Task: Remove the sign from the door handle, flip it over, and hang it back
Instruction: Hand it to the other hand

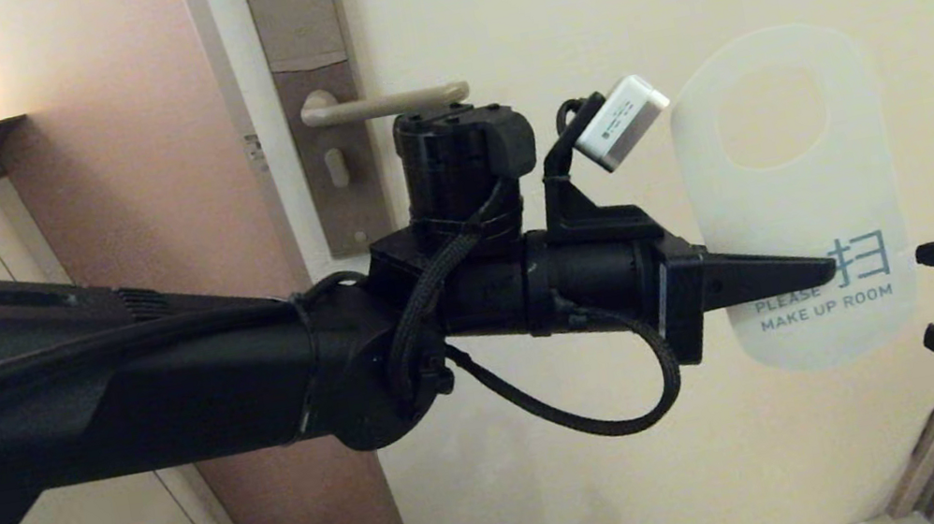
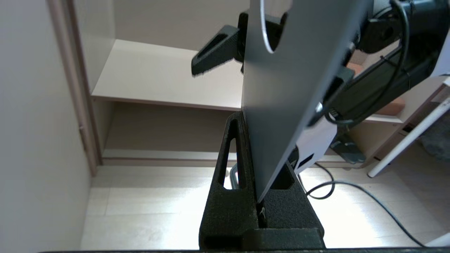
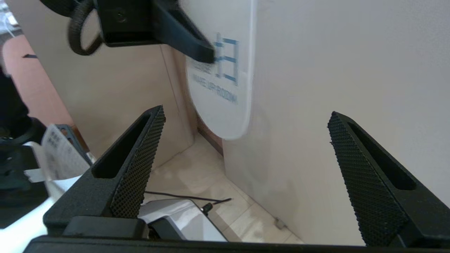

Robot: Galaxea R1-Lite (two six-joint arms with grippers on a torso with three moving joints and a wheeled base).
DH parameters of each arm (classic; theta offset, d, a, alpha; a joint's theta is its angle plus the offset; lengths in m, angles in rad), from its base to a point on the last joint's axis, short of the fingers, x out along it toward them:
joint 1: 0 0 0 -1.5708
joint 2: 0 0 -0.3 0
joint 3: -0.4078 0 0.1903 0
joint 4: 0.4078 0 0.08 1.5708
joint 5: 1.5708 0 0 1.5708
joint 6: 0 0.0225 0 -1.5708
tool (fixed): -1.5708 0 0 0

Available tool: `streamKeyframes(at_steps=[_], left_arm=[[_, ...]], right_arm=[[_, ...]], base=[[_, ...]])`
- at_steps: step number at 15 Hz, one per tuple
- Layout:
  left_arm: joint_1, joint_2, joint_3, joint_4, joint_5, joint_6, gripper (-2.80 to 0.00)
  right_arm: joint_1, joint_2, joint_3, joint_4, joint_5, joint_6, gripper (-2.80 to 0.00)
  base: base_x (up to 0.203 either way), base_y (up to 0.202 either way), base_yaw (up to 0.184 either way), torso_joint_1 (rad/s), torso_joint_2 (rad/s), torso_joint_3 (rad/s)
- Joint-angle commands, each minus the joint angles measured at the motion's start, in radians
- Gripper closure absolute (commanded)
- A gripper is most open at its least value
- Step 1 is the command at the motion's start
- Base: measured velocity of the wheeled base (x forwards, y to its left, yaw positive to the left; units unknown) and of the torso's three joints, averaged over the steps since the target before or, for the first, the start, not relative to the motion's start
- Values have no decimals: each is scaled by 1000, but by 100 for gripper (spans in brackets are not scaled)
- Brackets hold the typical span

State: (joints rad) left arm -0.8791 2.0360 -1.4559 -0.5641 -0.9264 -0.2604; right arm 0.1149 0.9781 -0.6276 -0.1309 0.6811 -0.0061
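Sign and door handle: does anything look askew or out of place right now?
The sign is off the door handle, pinched near its lower edge by the left gripper, upright with its white face toward the head camera. The right gripper is open beside it. Nothing looks damaged.

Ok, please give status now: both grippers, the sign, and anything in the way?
Left gripper shut on sign, white MAKE UP ROOM face toward head camera. Right gripper open beside it, apart. Door handle bare; left arm crosses just below it.

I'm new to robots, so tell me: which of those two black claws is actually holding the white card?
The left gripper, reaching in from the left, is shut on the sign near its printed end. The right gripper stands open beside the sign, its fingers spread apart and touching nothing.
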Motion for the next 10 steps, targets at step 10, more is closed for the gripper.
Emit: streamKeyframes(at_steps=[10], left_arm=[[-78,93,-100,-5,-2,-26,0]], right_arm=[[2,-115,55,1,51,21,-280]], base=[[0,0,0,0,0,0]])
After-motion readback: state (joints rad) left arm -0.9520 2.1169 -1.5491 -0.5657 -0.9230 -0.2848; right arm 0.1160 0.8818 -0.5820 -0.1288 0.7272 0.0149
